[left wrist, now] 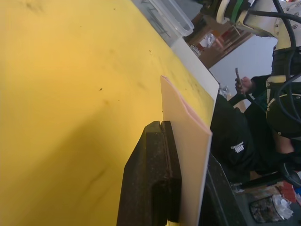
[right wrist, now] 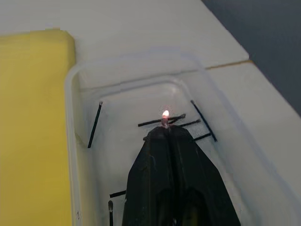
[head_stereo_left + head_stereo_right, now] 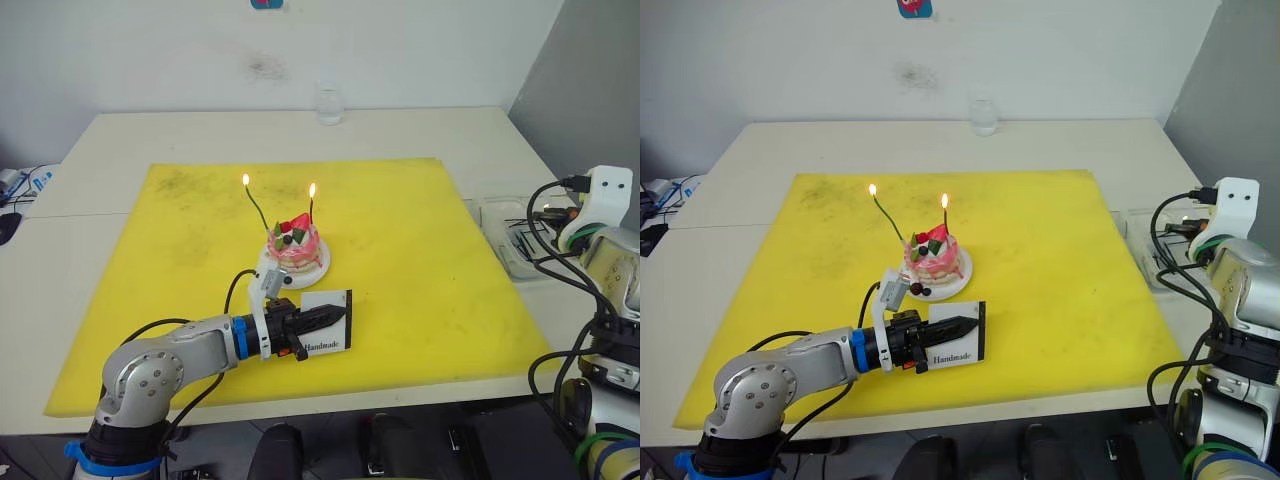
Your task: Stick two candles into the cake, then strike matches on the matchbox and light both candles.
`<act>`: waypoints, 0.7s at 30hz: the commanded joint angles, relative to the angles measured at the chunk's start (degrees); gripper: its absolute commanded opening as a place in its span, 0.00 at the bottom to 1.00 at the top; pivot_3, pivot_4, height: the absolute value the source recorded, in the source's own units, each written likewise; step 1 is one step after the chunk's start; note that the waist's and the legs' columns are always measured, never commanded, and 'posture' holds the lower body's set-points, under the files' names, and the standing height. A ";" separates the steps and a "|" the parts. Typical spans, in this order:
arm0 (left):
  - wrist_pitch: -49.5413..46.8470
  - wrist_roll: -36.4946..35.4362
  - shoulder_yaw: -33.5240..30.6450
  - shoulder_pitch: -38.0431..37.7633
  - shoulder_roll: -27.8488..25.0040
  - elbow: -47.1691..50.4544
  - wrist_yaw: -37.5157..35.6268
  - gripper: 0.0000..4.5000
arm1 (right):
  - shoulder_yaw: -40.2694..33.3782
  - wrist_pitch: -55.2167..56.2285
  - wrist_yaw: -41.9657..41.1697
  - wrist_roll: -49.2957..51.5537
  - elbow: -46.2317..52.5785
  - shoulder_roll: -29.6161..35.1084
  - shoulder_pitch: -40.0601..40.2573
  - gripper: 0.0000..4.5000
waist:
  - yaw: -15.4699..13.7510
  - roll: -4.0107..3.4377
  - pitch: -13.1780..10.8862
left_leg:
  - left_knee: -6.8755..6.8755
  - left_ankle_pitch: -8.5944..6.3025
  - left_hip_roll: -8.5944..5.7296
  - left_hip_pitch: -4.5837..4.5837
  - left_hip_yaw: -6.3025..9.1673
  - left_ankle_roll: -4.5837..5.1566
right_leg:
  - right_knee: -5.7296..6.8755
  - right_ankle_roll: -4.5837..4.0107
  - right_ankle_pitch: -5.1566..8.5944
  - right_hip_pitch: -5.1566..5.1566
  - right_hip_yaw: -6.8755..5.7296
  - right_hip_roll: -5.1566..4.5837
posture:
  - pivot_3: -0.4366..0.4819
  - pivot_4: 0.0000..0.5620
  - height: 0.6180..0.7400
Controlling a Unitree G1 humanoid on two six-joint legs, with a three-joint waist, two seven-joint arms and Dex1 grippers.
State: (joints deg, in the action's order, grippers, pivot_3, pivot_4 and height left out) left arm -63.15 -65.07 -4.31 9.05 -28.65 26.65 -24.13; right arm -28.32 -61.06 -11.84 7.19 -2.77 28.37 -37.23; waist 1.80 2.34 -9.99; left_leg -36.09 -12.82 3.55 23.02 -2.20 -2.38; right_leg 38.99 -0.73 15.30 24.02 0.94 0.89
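Cake [image 3: 296, 247] on white plate [image 3: 318, 267], mid yellow mat [image 3: 420, 240]; leaning green candle [image 3: 258, 208] and upright red candle [image 3: 311, 209] in it, both lit. Matchbox [image 3: 327, 320] just in front of plate, clamped at its edge by left gripper [image 3: 335, 316]. Right gripper [image 2: 165, 129] clenched on burning match [image 2: 165, 118] above clear tray [image 2: 70, 141] holding loose matches [image 2: 94, 125], beside mat's right edge.

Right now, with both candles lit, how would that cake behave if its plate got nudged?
The cake would probably slide easily on its small plate. The thin green candle already leans and looks likely to wobble, and the lit red candle might too.
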 commanded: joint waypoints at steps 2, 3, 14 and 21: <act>1.42 -0.72 -0.84 -0.82 0.31 2.74 0.91 0.00 | -2.16 1.58 2.88 1.39 -0.53 0.72 -1.74 0.30 | -0.05 -0.02 -0.01 | 0.00 0.00 0.00 0.01 -0.01 0.00 | -0.02 0.00 0.00 0.00 0.00 0.00 | 0.48 0.27 0.96; 1.48 -0.80 -0.90 -0.97 0.31 2.84 1.11 0.00 | -2.15 2.09 3.20 1.71 -0.46 0.75 -1.77 0.39 | -0.06 -0.02 -0.01 | 0.00 0.00 -0.01 0.02 -0.01 0.00 | -0.02 0.00 0.00 0.00 0.01 0.00 | 0.48 0.27 0.96; -0.44 -4.51 -1.73 1.68 -0.39 1.66 3.38 0.00 | 3.34 8.42 -3.95 5.98 13.09 4.47 1.25 0.99 | -0.06 -0.11 -0.07 | 0.00 0.00 0.00 0.02 0.02 0.00 | -0.01 0.01 0.00 0.01 -0.03 0.02 | 0.48 0.27 0.96; -7.29 -10.27 -1.95 5.22 -4.03 -1.12 11.24 0.00 | 12.24 13.66 -26.03 15.28 28.24 15.27 9.30 0.99 | -0.09 -0.12 -0.07 | 0.01 0.00 0.02 0.01 0.06 0.00 | -0.02 0.02 0.01 0.00 -0.06 0.02 | 0.48 0.27 0.96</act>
State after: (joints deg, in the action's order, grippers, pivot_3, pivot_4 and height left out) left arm -69.14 -73.92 -5.64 13.31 -32.01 25.64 -14.84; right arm -17.00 -49.37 -31.90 19.44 20.58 41.44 -28.20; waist 1.72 2.22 -10.06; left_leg -36.08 -12.82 3.57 23.03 -2.13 -2.37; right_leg 38.97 -0.72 15.31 24.02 0.87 0.91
